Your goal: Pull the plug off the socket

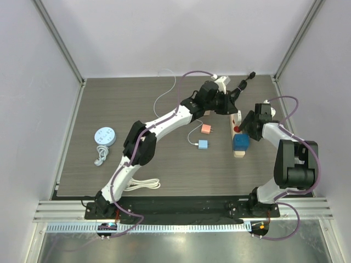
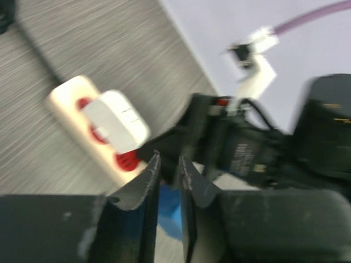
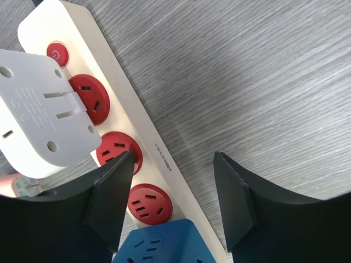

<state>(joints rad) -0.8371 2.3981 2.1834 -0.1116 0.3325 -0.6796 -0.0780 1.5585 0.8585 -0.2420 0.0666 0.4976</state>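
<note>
The beige power strip [image 1: 236, 149] lies lengthwise at the right of the table, with the dark blue cube plug [image 1: 241, 142] seated near its near end. My right gripper [image 1: 245, 130] hovers just above the strip, beyond the plug. In the right wrist view it [image 3: 174, 164] is open and empty, straddling the strip [image 3: 164, 164], with the plug [image 3: 159, 247] at the bottom edge. My left gripper [image 1: 234, 107] hangs over the strip's far end. In the blurred left wrist view it [image 2: 169, 164] is shut with a thin gap and holds nothing; the plug [image 2: 167, 211] shows behind its fingers.
A white adapter [image 3: 38, 115] sits on the strip's far outlets. A pink cube [image 1: 206, 129] and a light-blue cube [image 1: 203, 144] on a white cable lie left of the strip. A round light-blue socket [image 1: 104, 136] lies far left. A coiled white cable [image 1: 143, 184] lies near the front.
</note>
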